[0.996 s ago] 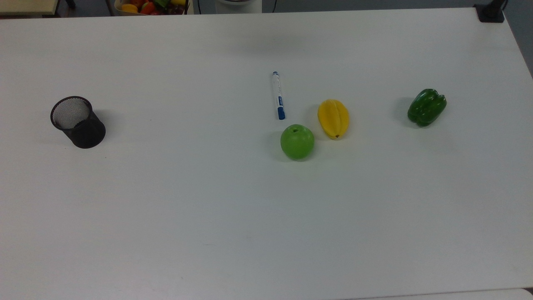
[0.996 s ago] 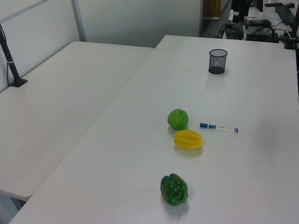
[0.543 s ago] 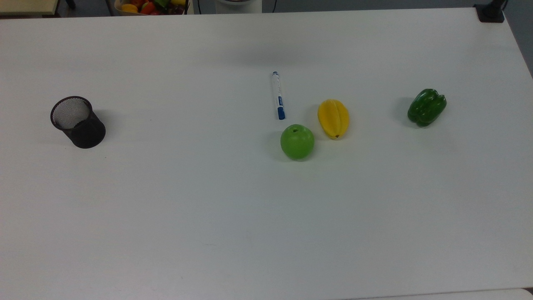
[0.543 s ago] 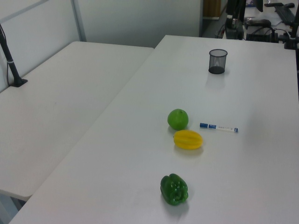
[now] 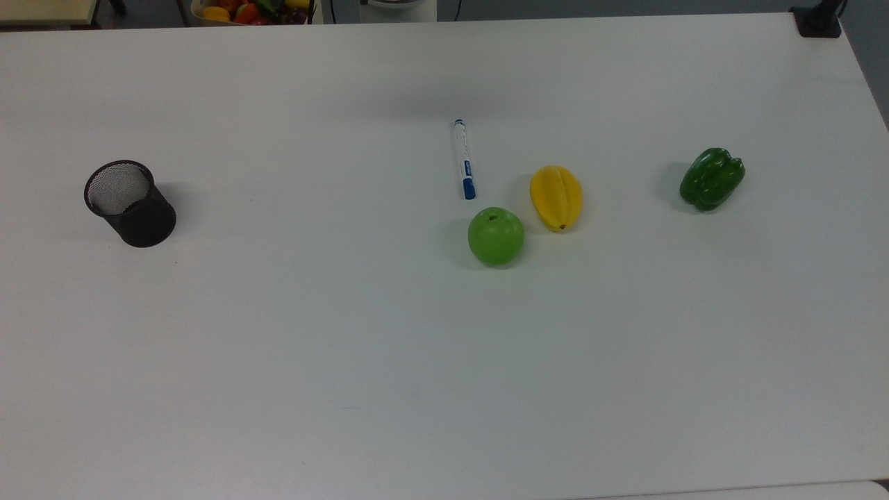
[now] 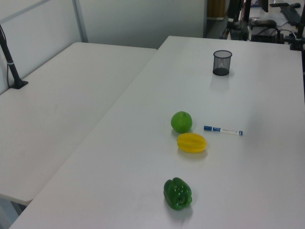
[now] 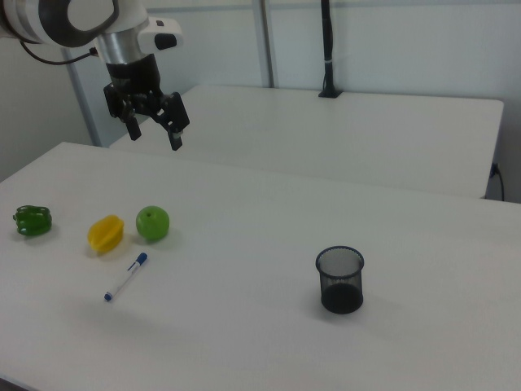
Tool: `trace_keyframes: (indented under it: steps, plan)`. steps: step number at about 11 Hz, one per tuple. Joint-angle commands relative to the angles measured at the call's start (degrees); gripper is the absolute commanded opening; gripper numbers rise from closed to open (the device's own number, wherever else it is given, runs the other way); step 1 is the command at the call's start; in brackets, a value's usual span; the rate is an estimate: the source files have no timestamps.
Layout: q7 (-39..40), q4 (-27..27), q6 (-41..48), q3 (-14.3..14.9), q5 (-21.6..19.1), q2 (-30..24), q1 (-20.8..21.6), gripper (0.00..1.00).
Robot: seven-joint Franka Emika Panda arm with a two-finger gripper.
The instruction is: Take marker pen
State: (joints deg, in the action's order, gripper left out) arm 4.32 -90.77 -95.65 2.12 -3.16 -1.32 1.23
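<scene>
The marker pen (image 5: 464, 160) lies flat on the white table (image 5: 347, 333), a slim white barrel with a blue cap at the end nearest the green apple (image 5: 495, 236). The left view shows the marker pen (image 6: 223, 130) to the right of the apple (image 6: 181, 121), and the right view shows the marker pen (image 7: 125, 277) in front of the apple (image 7: 152, 223). High above the table in the right view hangs my gripper (image 7: 155, 134), open with nothing between its fingers, well above and behind the pen.
A yellow star fruit (image 5: 555, 197) lies beside the apple and a green bell pepper (image 5: 712, 178) sits further toward the top view's right. A black mesh pen cup (image 5: 128, 203) stands at the top view's far left. A second table (image 6: 57, 109) adjoins in the left view.
</scene>
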Motion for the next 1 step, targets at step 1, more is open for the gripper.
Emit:
trace_keyframes:
  steps: [1]
  plan:
    - [0.60, -1.08, -0.95, 1.13, -0.01, -0.88, 1.49, 1.00]
